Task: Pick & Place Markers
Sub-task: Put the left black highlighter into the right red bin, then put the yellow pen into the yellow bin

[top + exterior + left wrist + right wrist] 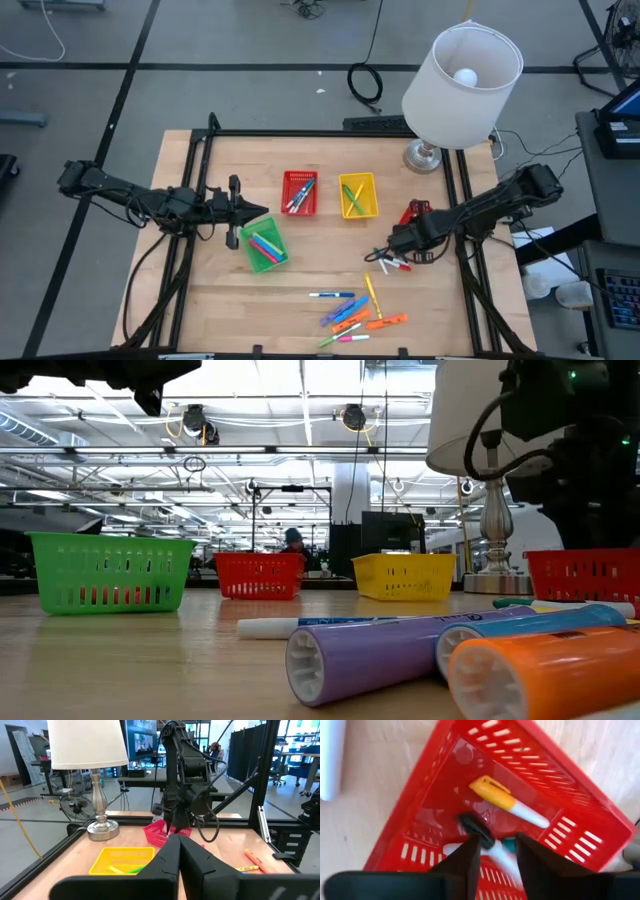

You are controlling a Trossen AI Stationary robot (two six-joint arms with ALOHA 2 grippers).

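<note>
Several markers (352,310) lie loose on the table near its front edge, and a few more (395,264) lie beside my right gripper (405,236). That gripper points down over a tilted red basket (530,795) and is open. In this basket lies a white marker with a yellow cap (506,801). A blurred black-capped marker (482,836), narrower than the gap, shows between the fingers. My left gripper (179,847) is shut and empty, level above the green basket (263,246).
A second red basket (300,192) and a yellow basket (358,195) stand mid-table, each with markers inside. A lamp with a white shade (460,75) stands at the far right corner. Black frame rails (330,132) border the table.
</note>
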